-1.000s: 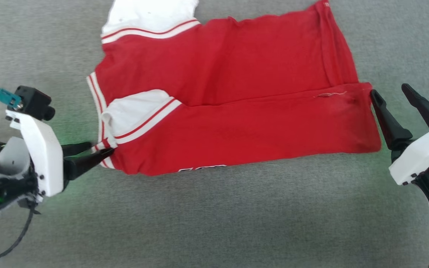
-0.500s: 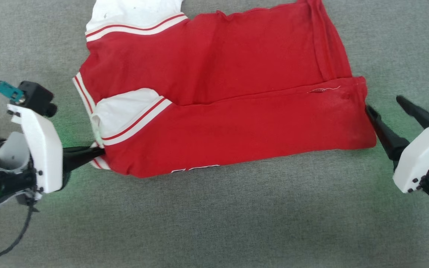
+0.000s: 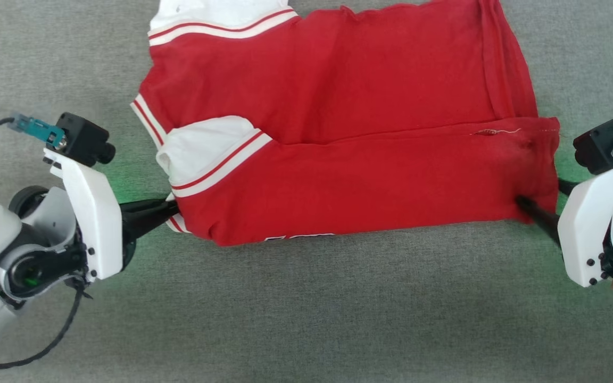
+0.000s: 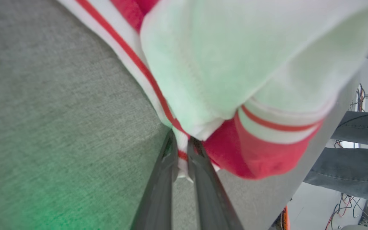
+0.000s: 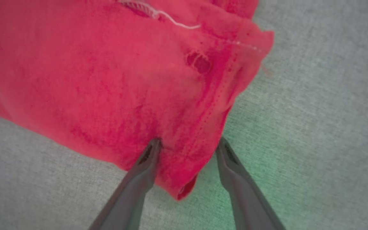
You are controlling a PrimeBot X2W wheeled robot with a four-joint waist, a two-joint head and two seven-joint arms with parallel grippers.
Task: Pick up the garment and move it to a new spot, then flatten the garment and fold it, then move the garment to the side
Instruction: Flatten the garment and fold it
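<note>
The garment [image 3: 349, 122], red with white sleeves and striped trim, lies folded lengthwise on the grey surface. My left gripper [image 3: 172, 211] is at its lower left corner, shut on the striped trim. In the left wrist view the left gripper [image 4: 181, 149] pinches that white and red trim, with the garment's white sleeve [image 4: 235, 57] just beyond. My right gripper [image 3: 539, 194] is at the lower right corner. In the right wrist view the right gripper [image 5: 188, 145] stands open astride the corner of the garment [image 5: 107, 80], with red fabric between its fingers.
Grey fabric surface [image 3: 306, 319] stretches all around the garment. In the left wrist view the surface's edge is close by, and a person's legs in jeans [image 4: 356, 131] stand beyond it, with cables on the floor.
My left gripper has shut on the striped trim. My right gripper has moved in over the garment's right corner, so fabric lies between its fingers. The head camera has shifted too.
</note>
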